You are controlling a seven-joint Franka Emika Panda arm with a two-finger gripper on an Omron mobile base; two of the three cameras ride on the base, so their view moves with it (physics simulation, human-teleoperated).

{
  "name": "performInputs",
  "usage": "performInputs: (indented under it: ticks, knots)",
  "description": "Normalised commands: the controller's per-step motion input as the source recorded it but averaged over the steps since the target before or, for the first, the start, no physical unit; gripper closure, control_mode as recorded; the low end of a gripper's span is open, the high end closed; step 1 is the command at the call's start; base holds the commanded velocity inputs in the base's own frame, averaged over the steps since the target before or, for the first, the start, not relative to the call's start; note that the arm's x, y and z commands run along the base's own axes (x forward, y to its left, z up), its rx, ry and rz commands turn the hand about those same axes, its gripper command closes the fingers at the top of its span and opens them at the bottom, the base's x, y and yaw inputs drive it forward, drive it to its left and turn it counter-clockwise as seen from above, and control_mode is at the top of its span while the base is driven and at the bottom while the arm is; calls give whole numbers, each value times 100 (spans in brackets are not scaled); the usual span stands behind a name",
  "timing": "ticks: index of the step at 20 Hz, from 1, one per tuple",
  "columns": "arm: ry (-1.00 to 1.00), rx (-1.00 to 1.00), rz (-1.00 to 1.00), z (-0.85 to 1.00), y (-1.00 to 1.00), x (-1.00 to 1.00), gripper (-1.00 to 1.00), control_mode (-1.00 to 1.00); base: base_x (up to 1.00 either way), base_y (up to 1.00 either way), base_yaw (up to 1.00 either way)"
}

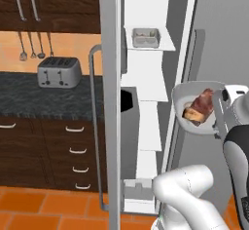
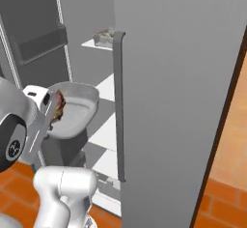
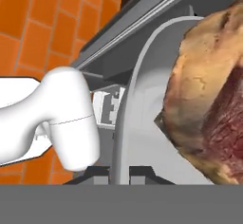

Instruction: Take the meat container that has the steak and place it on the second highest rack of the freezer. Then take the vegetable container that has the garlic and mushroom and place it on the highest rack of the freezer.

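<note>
Kitchen, freezer (image 1: 146,102) standing open: your gripper (image 1: 217,108) is clamping its jaws on the rim of the meat container (image 1: 187,97), carrying the steak (image 1: 199,108) tilted beside the white shelves, awaiting racking

Left base view: behind the arm, facing the open freezer (image 1: 146,78) interior, counter at 9 o'clock. Right base view: same freezer from the other side, door face-on. Hand view: very close to the meat container (image 3: 137,104), floor at 11 o'clock.
</note>
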Motion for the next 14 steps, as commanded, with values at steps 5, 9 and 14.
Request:
performInputs:
  ticks: [5, 9, 14]
  knots:
    - [0, 0, 0, 0, 0, 0, 100, 100, 29, 15, 30]
    - [-5, 0, 11, 0, -2, 0, 100, -100, 15, 0, 26]
    - [-10, 2, 38, 4, 0, 54, 100, -100, 0, 0, 0]
